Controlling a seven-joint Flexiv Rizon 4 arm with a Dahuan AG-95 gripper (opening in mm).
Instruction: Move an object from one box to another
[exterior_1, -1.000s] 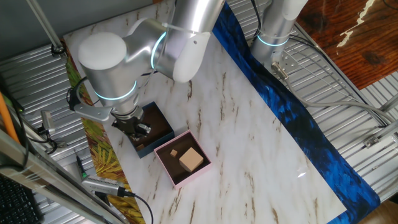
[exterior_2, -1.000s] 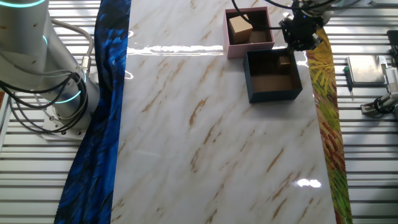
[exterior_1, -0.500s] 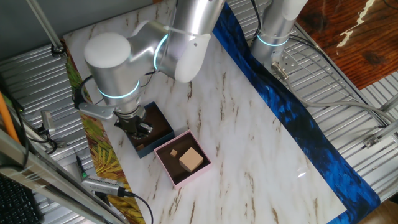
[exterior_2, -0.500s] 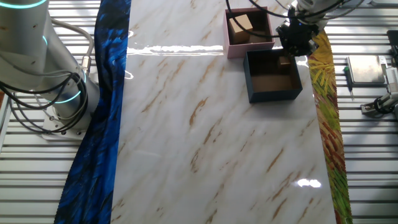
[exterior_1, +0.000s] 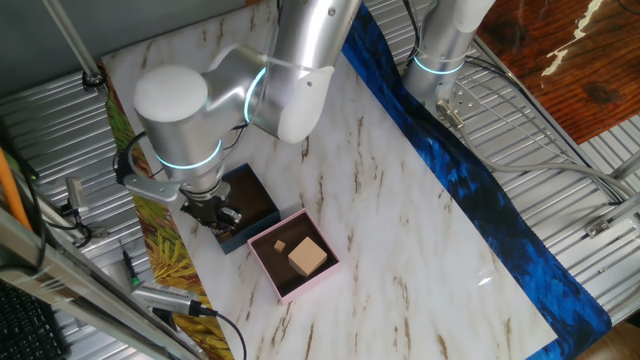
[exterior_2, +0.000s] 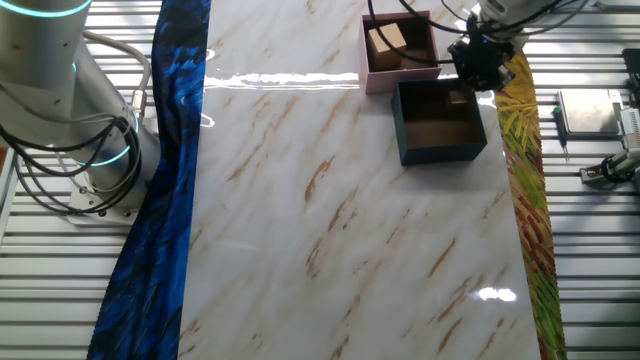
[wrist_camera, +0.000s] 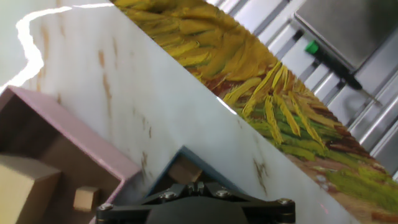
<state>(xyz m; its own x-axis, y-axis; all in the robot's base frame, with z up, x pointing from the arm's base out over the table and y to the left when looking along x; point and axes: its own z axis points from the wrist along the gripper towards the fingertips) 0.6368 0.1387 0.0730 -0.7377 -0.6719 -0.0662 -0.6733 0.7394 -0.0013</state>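
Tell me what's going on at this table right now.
A robot arm's gripper hangs over the corner of the dark blue box that lies nearest the pink box, just above a small wooden block there. The jaws are shut. The pink box holds two wooden blocks.

The desk (exterior_2: 330, 200) has a glossy, marble-patterned top that mirrors the lights. The navy box (exterior_2: 440, 150) and pink box (exterior_1: 262, 268) look like matt card with brown insides. The blocks (exterior_1: 307, 256) look like pale bare wood. The arm (exterior_1: 175, 110) is smooth silvery metal.
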